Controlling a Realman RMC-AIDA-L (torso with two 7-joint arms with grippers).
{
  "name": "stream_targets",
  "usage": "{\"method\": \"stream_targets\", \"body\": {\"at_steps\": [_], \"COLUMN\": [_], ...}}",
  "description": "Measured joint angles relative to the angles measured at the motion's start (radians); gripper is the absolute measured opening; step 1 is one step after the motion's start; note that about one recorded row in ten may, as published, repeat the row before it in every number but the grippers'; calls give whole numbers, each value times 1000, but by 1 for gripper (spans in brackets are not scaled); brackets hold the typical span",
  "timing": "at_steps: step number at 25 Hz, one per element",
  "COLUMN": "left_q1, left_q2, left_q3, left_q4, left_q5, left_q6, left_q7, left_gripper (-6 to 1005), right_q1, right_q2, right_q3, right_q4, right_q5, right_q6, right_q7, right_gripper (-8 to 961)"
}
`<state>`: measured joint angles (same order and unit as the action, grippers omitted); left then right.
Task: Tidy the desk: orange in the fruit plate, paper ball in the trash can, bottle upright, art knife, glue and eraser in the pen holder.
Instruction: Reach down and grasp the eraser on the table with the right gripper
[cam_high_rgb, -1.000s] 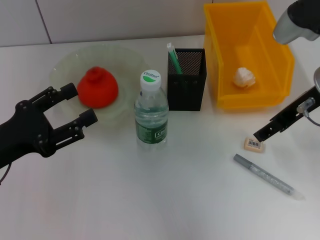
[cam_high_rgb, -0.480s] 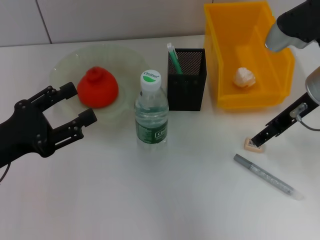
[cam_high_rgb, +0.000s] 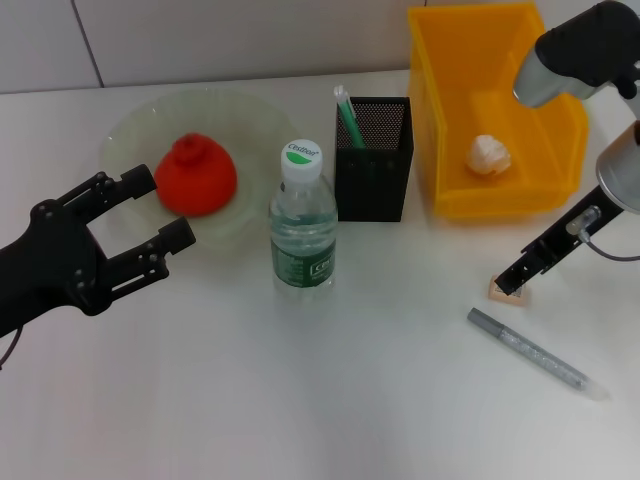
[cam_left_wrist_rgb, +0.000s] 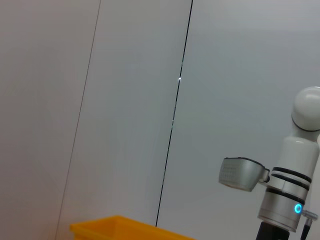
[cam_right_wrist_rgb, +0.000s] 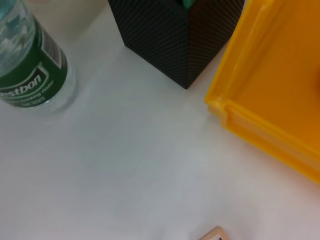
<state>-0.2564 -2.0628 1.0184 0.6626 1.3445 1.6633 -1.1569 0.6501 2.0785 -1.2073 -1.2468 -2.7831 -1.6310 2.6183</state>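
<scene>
The orange (cam_high_rgb: 195, 176) lies in the fruit plate (cam_high_rgb: 122, 132) at the back left. The bottle (cam_high_rgb: 302, 225) stands upright at the centre; it also shows in the right wrist view (cam_right_wrist_rgb: 30, 75). The pen holder (cam_high_rgb: 372, 165) holds a green-tipped stick. A paper ball (cam_high_rgb: 489, 155) lies in the trash can (cam_high_rgb: 560, 120). The eraser (cam_high_rgb: 496, 291) lies on the table, partly covered by my right gripper (cam_high_rgb: 513, 282), which is still above it; its corner shows in the right wrist view (cam_right_wrist_rgb: 216, 235). A grey art knife (cam_high_rgb: 535, 352) lies in front of it. My left gripper (cam_high_rgb: 150, 215) is open and empty beside the plate.
The right wrist view shows the pen holder (cam_right_wrist_rgb: 175, 35) and the trash can's wall (cam_right_wrist_rgb: 270, 95) close together. The left wrist view shows only a wall, the trash can's rim (cam_left_wrist_rgb: 125, 227) and the right arm (cam_left_wrist_rgb: 292, 180).
My right gripper has moved left and down towards the eraser, which it now partly covers. The left arm has not moved.
</scene>
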Motion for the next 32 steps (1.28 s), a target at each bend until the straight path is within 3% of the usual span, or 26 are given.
{"method": "stream_targets", "body": {"at_steps": [9,32], "left_q1": [-1,0], "left_q2": [-2,-2], "left_q3": [-2,-3], "left_q4": [0,0], "left_q5": [1,0], "left_q6": [3,8], "left_q7": [1,3], "left_gripper": [786,785], "right_q1": [54,90], "right_q2": [0,-2], "right_q3": [1,5], "right_q4": [109,214], "right_q5": [-20,-35], "right_q6": [33,81], "right_q7": [0,3], "right_gripper": [772,731]}}
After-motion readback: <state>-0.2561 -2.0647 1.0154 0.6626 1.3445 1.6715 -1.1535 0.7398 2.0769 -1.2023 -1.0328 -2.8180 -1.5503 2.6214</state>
